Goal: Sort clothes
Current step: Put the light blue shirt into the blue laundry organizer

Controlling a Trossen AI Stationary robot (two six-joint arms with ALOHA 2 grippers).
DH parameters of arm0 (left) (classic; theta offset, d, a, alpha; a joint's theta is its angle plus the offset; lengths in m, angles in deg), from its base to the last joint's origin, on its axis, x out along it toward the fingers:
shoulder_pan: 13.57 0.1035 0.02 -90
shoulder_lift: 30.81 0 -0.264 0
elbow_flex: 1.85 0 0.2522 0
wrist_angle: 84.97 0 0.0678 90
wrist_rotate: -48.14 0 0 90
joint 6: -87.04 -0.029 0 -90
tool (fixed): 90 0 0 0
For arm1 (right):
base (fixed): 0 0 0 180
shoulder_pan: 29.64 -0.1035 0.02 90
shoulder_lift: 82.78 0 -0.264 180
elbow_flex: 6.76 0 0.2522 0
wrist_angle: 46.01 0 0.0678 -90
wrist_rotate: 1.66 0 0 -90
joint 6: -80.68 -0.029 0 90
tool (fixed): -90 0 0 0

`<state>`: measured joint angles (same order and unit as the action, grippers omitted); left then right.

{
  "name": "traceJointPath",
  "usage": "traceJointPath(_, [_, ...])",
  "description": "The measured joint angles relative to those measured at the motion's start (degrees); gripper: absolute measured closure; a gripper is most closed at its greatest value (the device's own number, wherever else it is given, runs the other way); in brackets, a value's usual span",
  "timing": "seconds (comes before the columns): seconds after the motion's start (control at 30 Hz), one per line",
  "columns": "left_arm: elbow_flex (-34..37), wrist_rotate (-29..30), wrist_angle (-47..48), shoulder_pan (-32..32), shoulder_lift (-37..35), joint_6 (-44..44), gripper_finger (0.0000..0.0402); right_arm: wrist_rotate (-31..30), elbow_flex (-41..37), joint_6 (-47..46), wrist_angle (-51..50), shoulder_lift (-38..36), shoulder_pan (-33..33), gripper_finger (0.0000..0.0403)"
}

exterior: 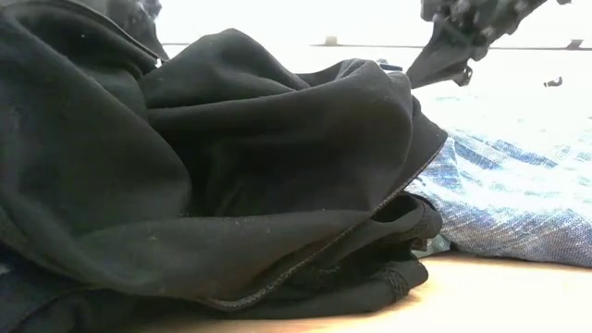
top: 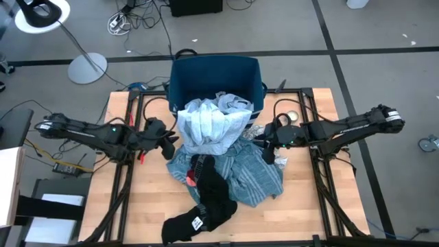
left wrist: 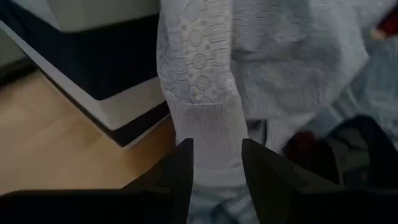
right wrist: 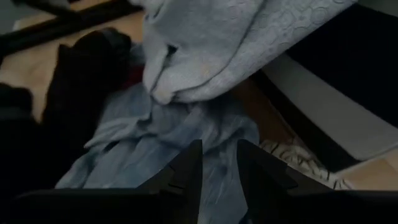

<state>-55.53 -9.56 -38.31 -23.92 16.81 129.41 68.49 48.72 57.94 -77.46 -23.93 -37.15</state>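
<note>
A light blue shirt (top: 211,125) hangs over the near rim of the dark blue bin (top: 206,77), and its lower part lies on the pile. Below it a teal striped cloth (top: 250,175) is spread on the table. Black pieces (top: 209,202) and a small red piece (top: 191,179) lie on that cloth. A white-and-grey patterned cloth (top: 255,130) shows beside the bin's near right corner. My left gripper (top: 170,145) stands open just left of the shirt, with a hanging fold (left wrist: 214,134) showing between its fingers. My right gripper (top: 269,147) is well above the teal cloth (right wrist: 186,143), its fingers a narrow gap apart. My left gripper comes at the shirt's hanging fold (left wrist: 211,149) slanting down from the table's left. The fold shows in the gap between the fingers, but I cannot tell whether they touch it.
Black frame rails (top: 130,171) run along both sides of the wooden table. A tape roll (top: 293,116) lies at the back right. Bare wood shows at the near left (top: 147,206) and near right (top: 295,213). In the low view black cloth (exterior: 185,166) fills most of the picture.
</note>
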Motion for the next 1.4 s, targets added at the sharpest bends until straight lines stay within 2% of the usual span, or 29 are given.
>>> traceJointPath(0.17, [6.7, -1.5, -12.6, 1.9, 0.3, -0.2, 0.0260, -0.2, -5.0, 0.4, 12.3, 1.2, 3.7, 0.0300])
traceJointPath(0.27, [9.0, -1.5, -17.1, 2.8, 0.3, -1.7, 0.0260, -0.2, -7.1, 0.5, 19.2, 2.8, 5.7, 0.0300])
traceJointPath(0.43, [11.8, -2.3, -25.1, 3.7, 0.3, -3.1, 0.0260, 0.1, -8.0, 0.5, 24.9, 7.4, 7.7, 0.0298])
traceJointPath(0.57, [12.9, -4.0, -30.7, 3.7, 0.8, -3.2, 0.0260, 4.0, -8.0, 1.9, 33.0, 12.2, 7.8, 0.0300])
traceJointPath(0.7, [13.2, -4.7, -32.0, 3.7, 1.6, -3.3, 0.0260, 9.3, -8.0, 6.0, 44.2, 16.5, 7.4, 0.0300])
traceJointPath(0.77, [13.1, -5.0, -32.6, 3.7, 2.5, -3.3, 0.0260, 9.4, -8.0, 6.8, 47.3, 18.0, 7.2, 0.0311])
traceJointPath(0.83, [13.2, -5.9, -33.7, 3.7, 3.0, -3.3, 0.0271, 9.3, -8.0, 7.4, 49.1, 19.0, 7.2, 0.0342])
traceJointPath(0.9, [13.1, -7.6, -37.3, 3.7, 3.8, -4.3, 0.0302, 9.2, -8.0, 8.5, 50.0, 19.4, 7.3, 0.0383])
traceJointPath(1.0, [13.2, -13.0, -43.5, 3.7, 4.0, -9.3, 0.0375, 9.2, -8.0, 9.4, 51.9, 18.7, 7.2, 0.0392])
traceJointPath(1.03, [13.0, -14.0, -46.2, 3.7, 3.9, -10.7, 0.0387, 9.3, -8.0, 9.5, 52.3, 18.1, 7.1, 0.0394])
traceJointPath(1.17, [10.7, -14.6, -47.8, 3.7, 3.4, -14.4, 0.0397, 10.6, -8.0, 10.9, 54.9, 14.8, 7.1, 0.0399])
traceJointPath(1.4, [1.6, -14.9, -47.2, 4.0, 3.4, -25.3, 0.0400, 15.0, -6.0, 14.4, 59.0, 7.4, 8.0, 0.0401])
